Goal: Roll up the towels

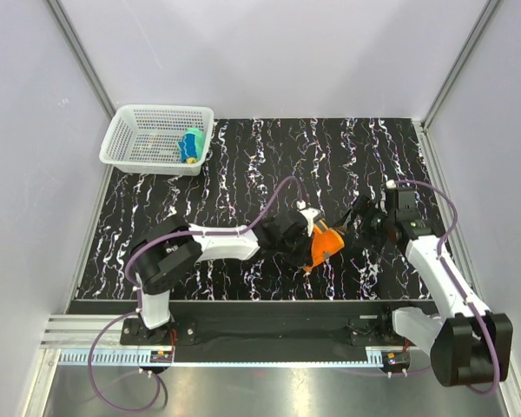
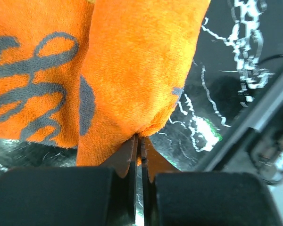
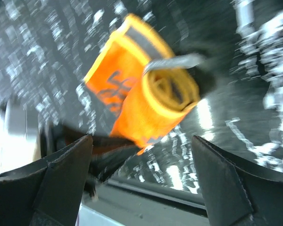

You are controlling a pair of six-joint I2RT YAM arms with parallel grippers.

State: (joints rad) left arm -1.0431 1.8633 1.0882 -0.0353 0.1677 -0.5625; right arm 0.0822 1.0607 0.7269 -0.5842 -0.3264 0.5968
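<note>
**Supervisor:** Report the work surface.

**Operator:** I see a black table veined with white marbling, enclosed by plain pale walls. A white mesh basket sits at the far left corner.

**Supervisor:** Task status?

**Operator:** The blue and teal towel lies inside the basket as a compact bundle with its teal side showing. I judge that one finished. The orange towel is centre-right, between the two arms. I judge it partway done: one end is wound into a tight spiral and the other hangs as a flat flap. I cannot tell whether it rests on the table or hangs just above it.

**Supervisor:** Grippers?

**Operator:** The left gripper is clamped on the towel's lower edge, jaws nearly meeting. The right gripper stands wide apart and carries nothing. It is near the rolled end but clear of it.

**Supervisor:** Material?

**Operator:** Short-pile plush, soft and limp, with grey script on the face and a grey band along one edge. What remains, in my judgement, is to wind in the flap and put the roll in the basket.
</note>
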